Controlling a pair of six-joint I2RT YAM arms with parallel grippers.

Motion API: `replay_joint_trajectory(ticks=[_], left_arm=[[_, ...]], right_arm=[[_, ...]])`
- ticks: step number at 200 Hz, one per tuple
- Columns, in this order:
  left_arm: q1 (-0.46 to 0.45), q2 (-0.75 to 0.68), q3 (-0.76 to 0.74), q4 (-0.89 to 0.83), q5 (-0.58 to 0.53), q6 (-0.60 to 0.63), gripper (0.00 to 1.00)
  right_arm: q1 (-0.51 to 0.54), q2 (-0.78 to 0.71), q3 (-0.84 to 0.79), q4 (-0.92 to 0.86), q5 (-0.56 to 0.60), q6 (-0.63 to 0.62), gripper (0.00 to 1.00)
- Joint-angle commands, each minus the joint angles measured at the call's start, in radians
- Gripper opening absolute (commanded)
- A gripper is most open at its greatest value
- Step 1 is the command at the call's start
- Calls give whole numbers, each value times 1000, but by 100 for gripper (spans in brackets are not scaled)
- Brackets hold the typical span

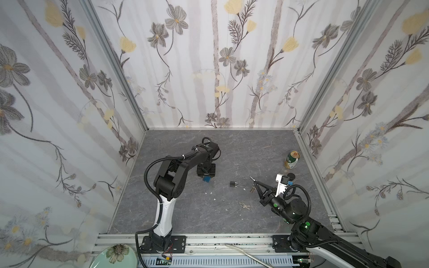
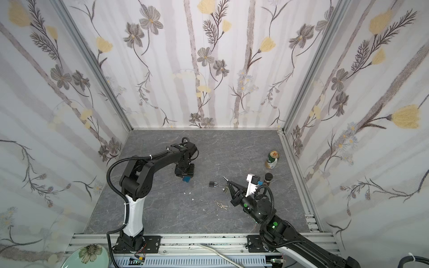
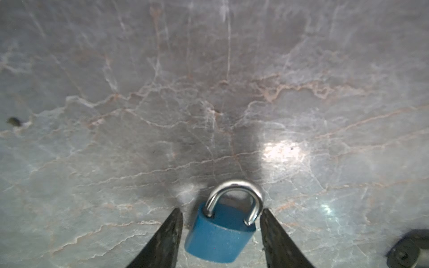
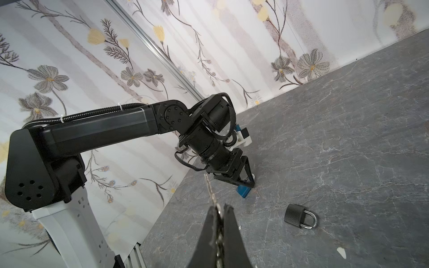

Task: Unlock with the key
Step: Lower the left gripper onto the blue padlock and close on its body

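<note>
Top views, clock directions taken from the black padlock (image 1: 234, 184) lying flat near mid table (image 1: 232, 148).

Left gripper (image 1: 206, 177) at 9 o'clock, pointing straight down over the blue padlock (image 1: 206, 179). Left wrist view: blue padlock (image 3: 218, 239) lies on the table, shackle closed, body slightly tilted. Left gripper (image 3: 221, 210) is released, one finger (image 3: 171, 234) on each side of the lock body, thin gaps visible on both sides, so no grasp.

Right gripper (image 1: 255, 183) at 3 o'clock, near the black padlock but apart from it, raised off the table. Its fingers are clenched on the key (image 1: 252, 179), blade sticking out past the tips toward 11 o'clock. Right wrist view confirms it: right gripper (image 4: 220, 207) is pressed together, key (image 4: 209, 188) pokes out, and a ring is caught between the fingers. Key and blue padlock are well apart, with the black padlock (image 4: 299, 218) between them.

Spare keys (image 1: 251, 190) show just under the right fingers; cannot tell if they hang or lie. Loose key bunch (image 1: 243, 205) at 5 o'clock on the table. Can (image 1: 291, 159) at 2 o'clock by the right wall, dark jar (image 1: 290, 176) at 3 o'clock, beyond the gripper.
</note>
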Motion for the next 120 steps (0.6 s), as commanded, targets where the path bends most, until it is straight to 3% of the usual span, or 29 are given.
replay_joint_trajectory(ticks=[1, 36, 74, 93, 120], left_arm=[[-1, 11, 5, -20, 10, 1, 55], [-6, 14, -8, -26, 5, -6, 47], [-11, 7, -31, -19, 12, -18, 31], [-12, 1, -36, -23, 16, -24, 43], [-11, -22, -53, -22, 10, -31, 51]], right_arm=[[1, 10, -2, 33, 9, 12, 0], [1, 16, -3, 36, 10, 13, 0], [1, 15, -8, 37, 11, 15, 0], [1, 15, -8, 39, 12, 15, 0], [0, 15, -8, 43, 12, 15, 0]])
